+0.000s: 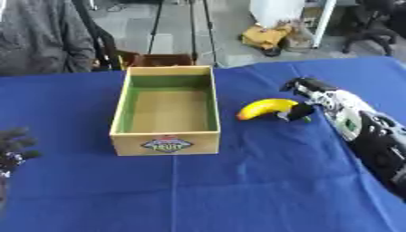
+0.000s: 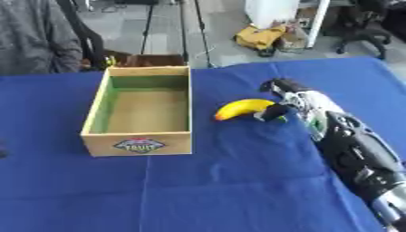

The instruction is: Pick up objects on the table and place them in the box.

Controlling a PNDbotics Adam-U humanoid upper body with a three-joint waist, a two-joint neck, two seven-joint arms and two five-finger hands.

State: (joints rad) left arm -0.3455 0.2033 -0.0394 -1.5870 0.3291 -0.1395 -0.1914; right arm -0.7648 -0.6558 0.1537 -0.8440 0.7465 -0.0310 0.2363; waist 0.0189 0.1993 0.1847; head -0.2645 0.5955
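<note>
Banana, yellow and curved [image 1: 266, 108], is lying on the blue-cloth worktop [image 1: 238, 190] just right of the open wooden box [image 1: 166, 144], which is sitting empty with a fruit label on its near wall. We are reaching in with our right robot hand [image 1: 305, 103], its fingers curling around the banana's right end, though we cannot tell whether they are fully closing on it. We are judging the fruit light, fairly stiff, smooth-skinned and easily bruised, so the thick middle looks the safer place to hold. Our left robot hand [image 1: 11, 147] is resting idle at the left edge, fingers relaxed. The cloth is lying flat with a few creases; beyond it, a grey floor and scattered gear are showing.
</note>
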